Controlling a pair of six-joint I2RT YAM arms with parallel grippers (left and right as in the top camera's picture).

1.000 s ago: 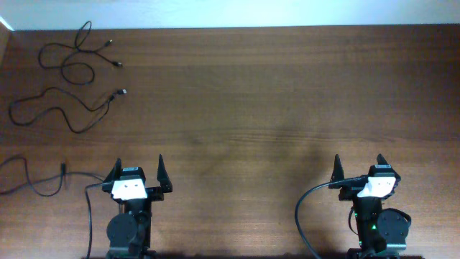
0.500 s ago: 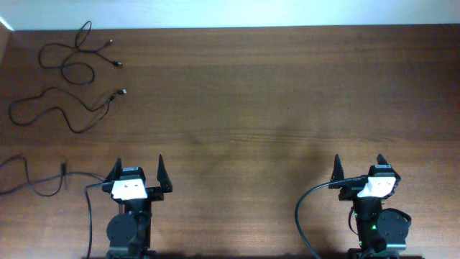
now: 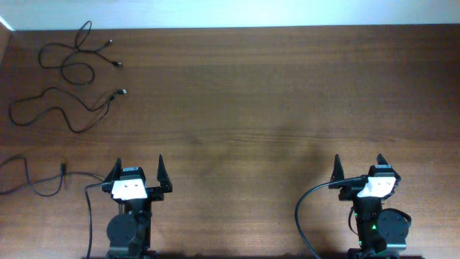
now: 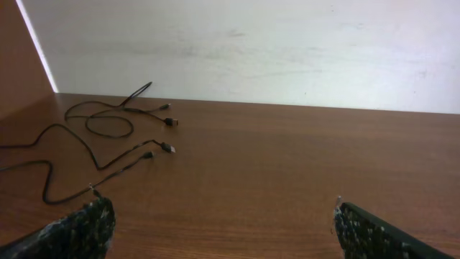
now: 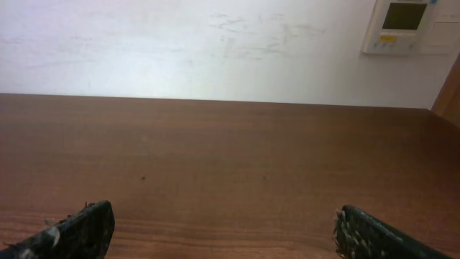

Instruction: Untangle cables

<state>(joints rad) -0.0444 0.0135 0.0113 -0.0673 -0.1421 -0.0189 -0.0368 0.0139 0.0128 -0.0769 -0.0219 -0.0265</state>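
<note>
Three thin black cables lie apart at the table's far left. One loose looped cable [image 3: 77, 52] is by the back corner, a second wavy cable [image 3: 66, 108] with a silver plug lies below it, and a third strand [image 3: 34, 181] runs off the left edge. In the left wrist view the looped cable [image 4: 108, 119] and the wavy one [image 4: 147, 155] lie ahead to the left. My left gripper [image 3: 138, 167] [image 4: 219, 224] and right gripper [image 3: 358, 164] [image 5: 223, 226] stand open near the front edge, holding nothing. No cable shows in the right wrist view.
Thicker black arm cables [image 3: 89, 212] [image 3: 305, 208] run beside each arm's base. A white wall [image 4: 251, 50] borders the back of the wooden table [image 3: 251, 108], with a wall control panel [image 5: 405, 25] at the right. A brown side panel [image 4: 18, 72] stands at the left.
</note>
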